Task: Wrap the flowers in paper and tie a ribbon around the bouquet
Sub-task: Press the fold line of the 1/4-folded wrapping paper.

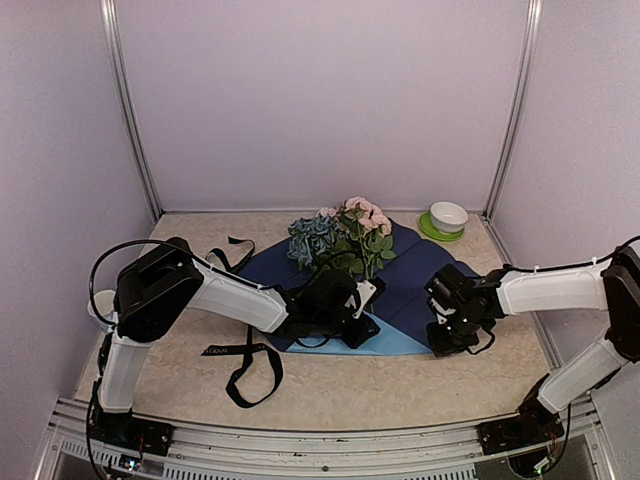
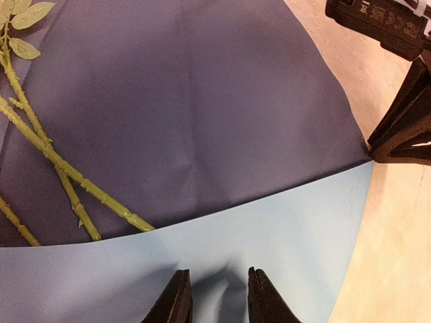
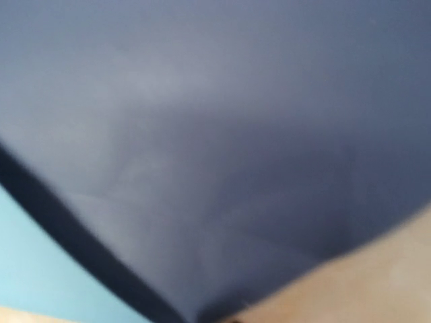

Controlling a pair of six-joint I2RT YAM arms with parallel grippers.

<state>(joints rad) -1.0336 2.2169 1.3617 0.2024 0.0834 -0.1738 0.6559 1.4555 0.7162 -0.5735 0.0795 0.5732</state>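
Observation:
The paper [image 1: 420, 265] lies spread on the table, navy side up, with its near edge folded over to show light blue [image 2: 283, 229]. The flowers [image 1: 345, 235] lie on it, their green stems [image 2: 60, 168] running toward the fold. My left gripper [image 1: 360, 328] hangs over the light blue flap. Its jaws [image 2: 219, 293] are apart and the paper puckers between the tips. My right gripper [image 2: 372, 151] has its fingers closed to a point on the paper's right corner at the fold. Blurred navy paper [image 3: 236, 134] fills the right wrist view and hides the fingers there. The black ribbon [image 1: 250, 370] loops on the table to the left.
A white bowl on a green saucer [image 1: 448, 217] stands at the back right. More of the ribbon [image 1: 232, 255] lies by the paper's left edge. White walls close in the table on three sides.

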